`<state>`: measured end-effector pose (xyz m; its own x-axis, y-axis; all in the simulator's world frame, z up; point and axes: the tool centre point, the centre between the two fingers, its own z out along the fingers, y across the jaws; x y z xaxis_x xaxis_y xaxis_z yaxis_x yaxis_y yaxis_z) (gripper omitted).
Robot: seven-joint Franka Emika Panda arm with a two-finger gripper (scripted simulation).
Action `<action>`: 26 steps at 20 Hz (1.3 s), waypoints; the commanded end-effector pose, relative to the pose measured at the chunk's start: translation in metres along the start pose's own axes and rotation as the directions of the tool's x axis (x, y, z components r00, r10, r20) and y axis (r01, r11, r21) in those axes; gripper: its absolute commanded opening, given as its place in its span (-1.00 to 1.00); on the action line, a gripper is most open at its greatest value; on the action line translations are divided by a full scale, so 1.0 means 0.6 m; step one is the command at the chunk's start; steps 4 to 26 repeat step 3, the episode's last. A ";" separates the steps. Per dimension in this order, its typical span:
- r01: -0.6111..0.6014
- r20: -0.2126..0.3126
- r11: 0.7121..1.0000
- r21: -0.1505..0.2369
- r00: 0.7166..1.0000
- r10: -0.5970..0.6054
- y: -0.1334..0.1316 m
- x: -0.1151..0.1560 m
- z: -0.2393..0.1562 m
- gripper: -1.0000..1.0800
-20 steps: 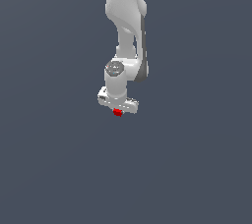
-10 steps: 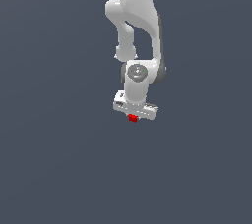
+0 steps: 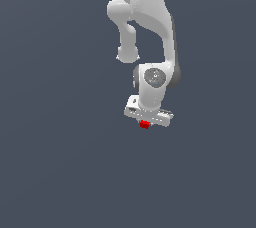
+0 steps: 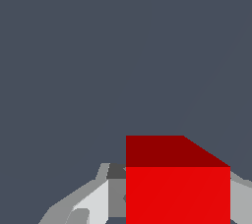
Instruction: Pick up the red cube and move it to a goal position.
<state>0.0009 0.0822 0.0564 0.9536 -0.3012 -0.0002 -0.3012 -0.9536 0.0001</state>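
Gripping the red cube (image 3: 144,124), gripper (image 3: 145,123) clamped on it from both sides; cube sits just under the white arm (image 3: 150,27), between grey fingers (image 4: 83,203).

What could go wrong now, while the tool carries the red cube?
1. The red cube shows only as a small piece below the tool, so the hold may be shallow and it might slip out.
2. No goal marker appears in either view, so the place to release it cannot be checked.

A bare simulated scene: flat, featureless slate-grey backdrop (image 3: 55,172) with untextured rendered shapes
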 end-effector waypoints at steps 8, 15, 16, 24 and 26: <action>-0.001 0.000 1.000 0.000 1.000 0.001 -0.008 0.004 -0.002 -1.00; -0.001 0.000 1.000 0.000 1.000 0.001 -0.008 0.004 -0.002 -1.00; -0.001 0.000 1.000 0.000 1.000 0.001 -0.008 0.004 -0.002 -1.00; -0.001 0.000 1.000 0.000 1.000 0.001 -0.008 0.004 -0.002 -1.00; -0.001 0.000 1.000 0.000 1.000 0.001 -0.008 0.004 -0.002 -1.00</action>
